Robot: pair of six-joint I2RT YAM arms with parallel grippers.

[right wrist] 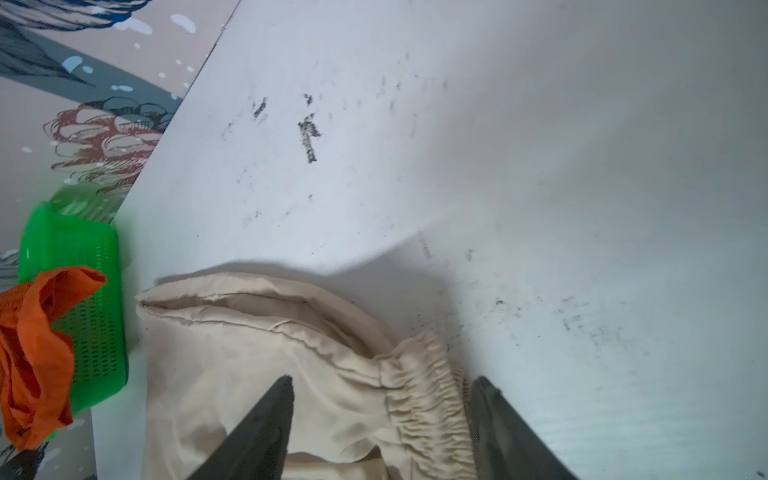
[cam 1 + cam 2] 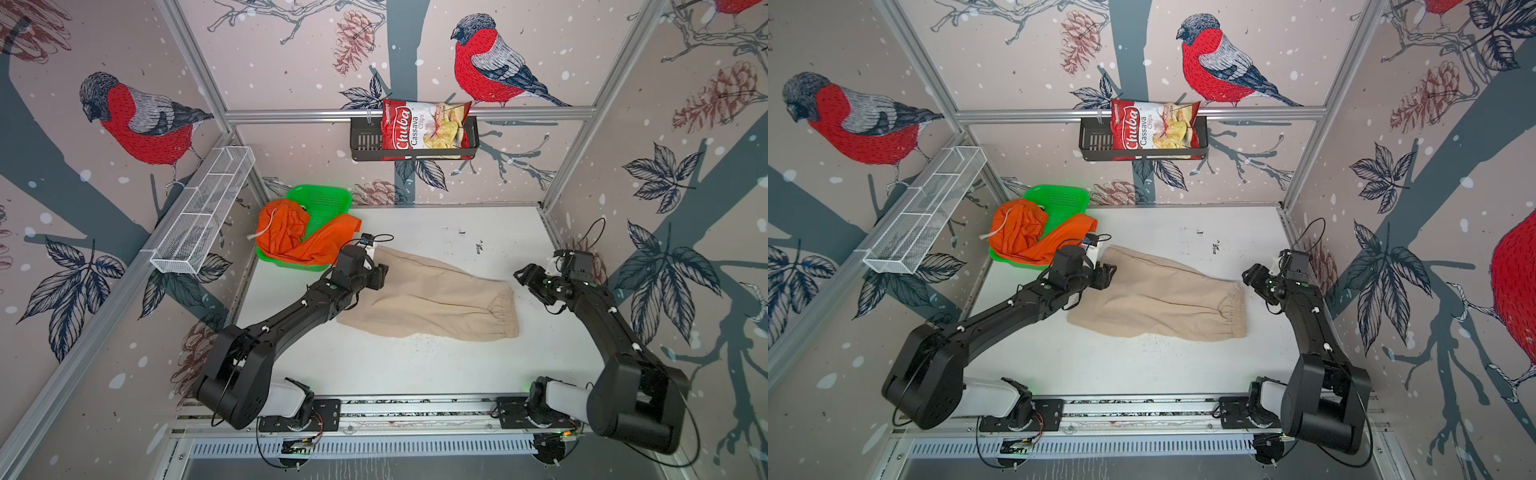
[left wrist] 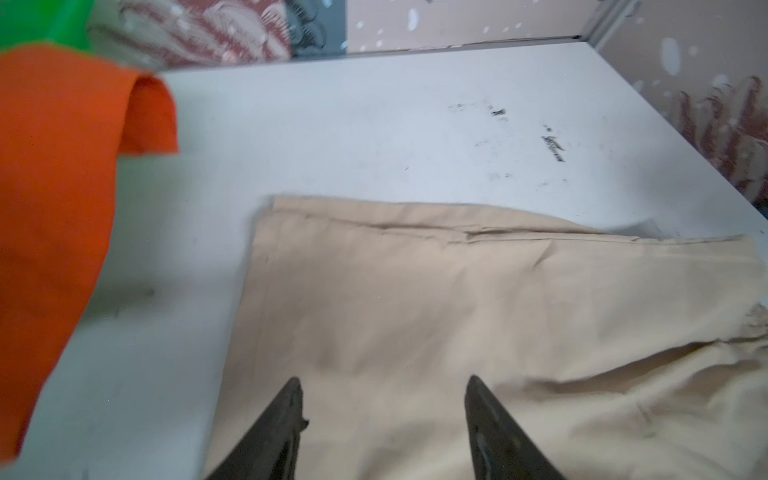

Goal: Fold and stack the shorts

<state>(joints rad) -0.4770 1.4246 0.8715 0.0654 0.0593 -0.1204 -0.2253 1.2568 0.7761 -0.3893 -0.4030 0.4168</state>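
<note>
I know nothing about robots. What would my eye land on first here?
The bright orange shorts, spilling from a green basket at the back left of the table. Then the beige shorts lying flat mid-table, with the left gripper and right gripper open at either end. A red chips bag sits in a black rack on the back wall.

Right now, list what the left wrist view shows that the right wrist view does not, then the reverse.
Left wrist only: the table's far corner with its metal frame post. Right wrist only: the beige shorts' elastic waistband gathers in plain sight and the green basket's mesh wall. Both: beige shorts, orange shorts, white table, open jaws.
</note>
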